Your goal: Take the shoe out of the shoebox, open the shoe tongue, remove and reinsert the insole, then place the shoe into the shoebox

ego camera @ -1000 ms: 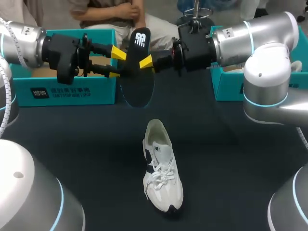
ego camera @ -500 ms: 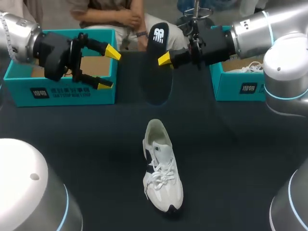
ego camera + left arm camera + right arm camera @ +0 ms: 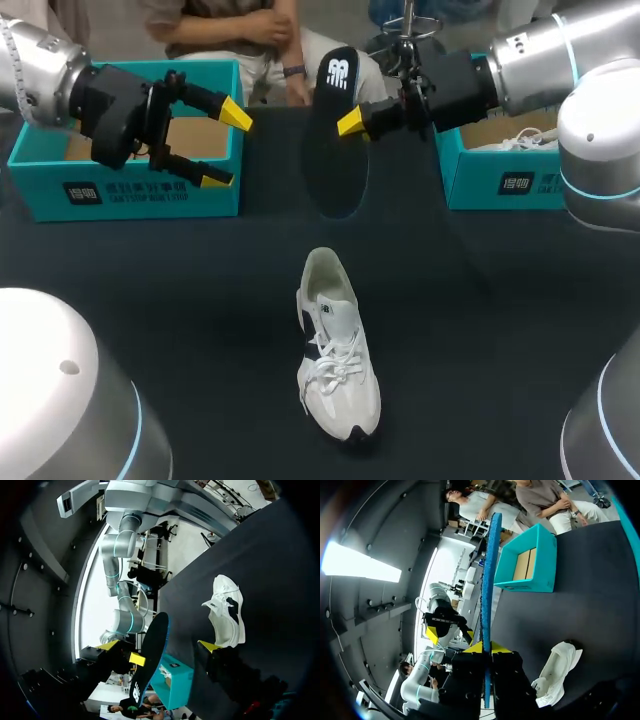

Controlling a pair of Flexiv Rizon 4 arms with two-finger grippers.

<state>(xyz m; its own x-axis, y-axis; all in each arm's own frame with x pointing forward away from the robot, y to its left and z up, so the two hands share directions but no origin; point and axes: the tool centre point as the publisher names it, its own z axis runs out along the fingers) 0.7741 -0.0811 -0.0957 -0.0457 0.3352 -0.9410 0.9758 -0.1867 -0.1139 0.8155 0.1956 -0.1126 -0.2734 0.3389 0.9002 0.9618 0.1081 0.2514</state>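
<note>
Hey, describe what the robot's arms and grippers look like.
The left arm and right arm are rounded silver-grey links with light-blue rings at joints. The left gripper and right gripper are black with yellow-tipped fingers.

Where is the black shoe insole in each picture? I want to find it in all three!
Head view: the flat black insole hangs upright in the right hand, high in the middle.
Left wrist view: the insole stands tilted in front of a teal cardboard shoebox.
Right wrist view: its blue edge rises between this hand's own fingers.
Shared landmark: the white lace-up sneaker, seen in all three.
</note>
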